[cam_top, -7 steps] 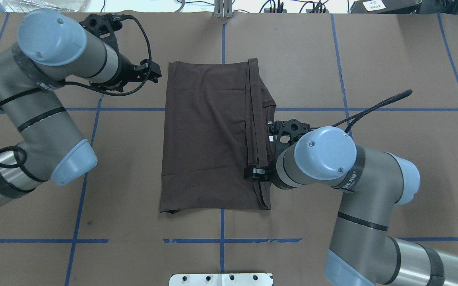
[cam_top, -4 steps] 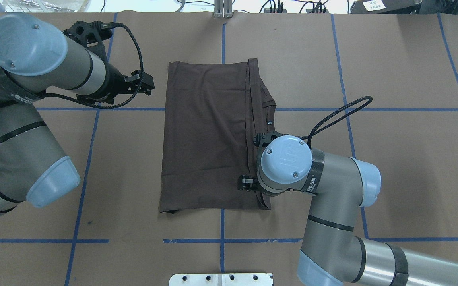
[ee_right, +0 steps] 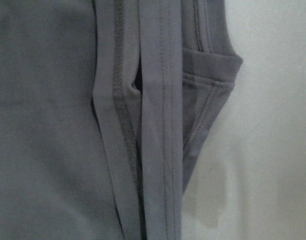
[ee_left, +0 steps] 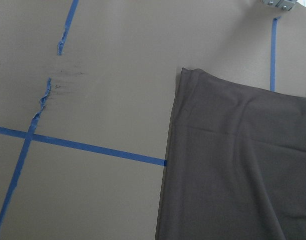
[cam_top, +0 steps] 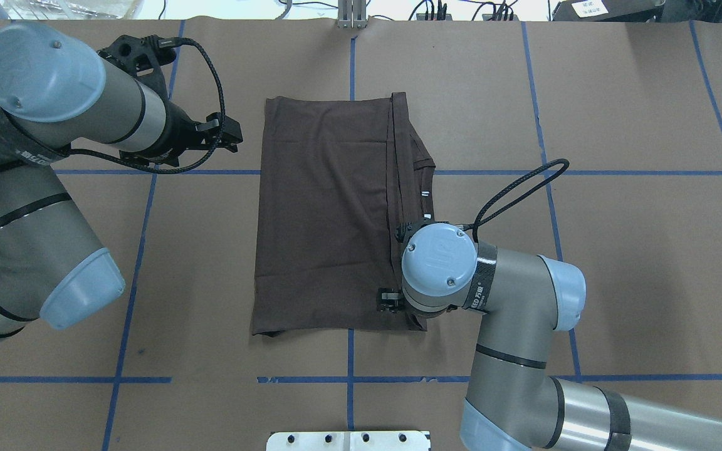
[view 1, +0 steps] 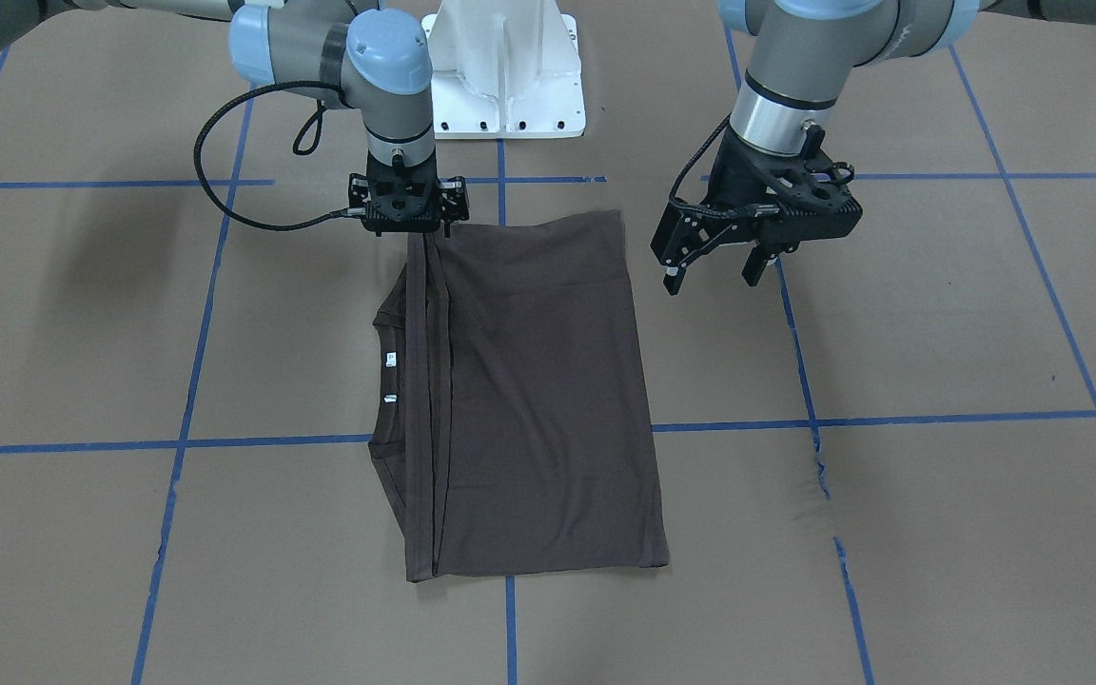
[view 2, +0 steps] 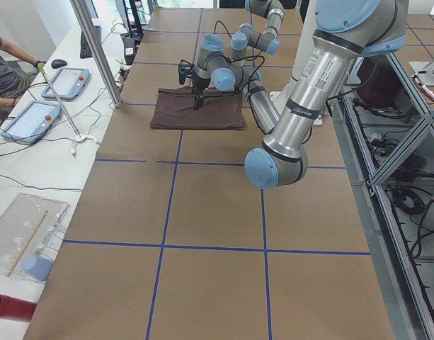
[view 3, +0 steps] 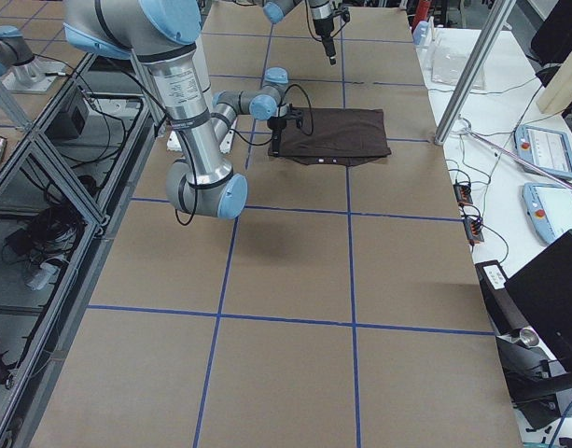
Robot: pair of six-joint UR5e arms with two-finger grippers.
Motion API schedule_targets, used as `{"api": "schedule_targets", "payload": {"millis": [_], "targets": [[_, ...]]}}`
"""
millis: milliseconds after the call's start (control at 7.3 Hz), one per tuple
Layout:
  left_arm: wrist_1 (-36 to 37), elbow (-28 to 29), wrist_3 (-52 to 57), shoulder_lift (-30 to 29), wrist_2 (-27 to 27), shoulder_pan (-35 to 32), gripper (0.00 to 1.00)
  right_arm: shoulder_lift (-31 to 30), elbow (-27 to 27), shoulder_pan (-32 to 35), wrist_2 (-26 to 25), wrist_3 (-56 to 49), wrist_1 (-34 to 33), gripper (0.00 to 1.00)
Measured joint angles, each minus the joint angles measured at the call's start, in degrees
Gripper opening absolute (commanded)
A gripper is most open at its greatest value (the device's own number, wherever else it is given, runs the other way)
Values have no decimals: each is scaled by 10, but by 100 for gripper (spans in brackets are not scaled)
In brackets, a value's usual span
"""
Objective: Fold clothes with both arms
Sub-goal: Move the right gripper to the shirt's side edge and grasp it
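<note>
**Item 1, T-shirt (cam_top: 323,213).** Dark brown-grey, folded into a long rectangle. It lies flat at the middle of the counter (cam_top: 618,250). You find its stacked, hemmed edges in a narrow strip along the robot's right side. The ribbed collar (view 1: 382,381) pokes out past that strip, and two small white labels (view 1: 390,360) show inside it.

**Item 2, right hand (view 1: 409,221).** It points straight down at the shirt's edge nearest the robot, on the hemmed strip. Its own camera shows only fabric seams close up. It is parted, not pinching the cloth. A black cable (view 1: 225,181) loops off its wrist.

**Item 3, left hand (view 1: 713,276).** Its fingers are spread apart and hold nothing. It hangs over bare counter beside the shirt's opposite long edge, clear of the fabric.

**Item 4, counter.** A brown surface gridded with blue tape lines (cam_top: 148,171). You see the white pedestal base (view 1: 505,76) at the robot's end.
</note>
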Motion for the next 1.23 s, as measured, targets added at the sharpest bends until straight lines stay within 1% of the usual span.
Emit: {"api": "schedule_targets", "payload": {"millis": [548, 1233], "targets": [[-1, 2, -1, 1, 0, 8, 100, -1, -17, 0, 2, -8, -2, 100], [-2, 2, -2, 0, -1, 11, 100, -5, -14, 1, 3, -9, -25, 100]]}}
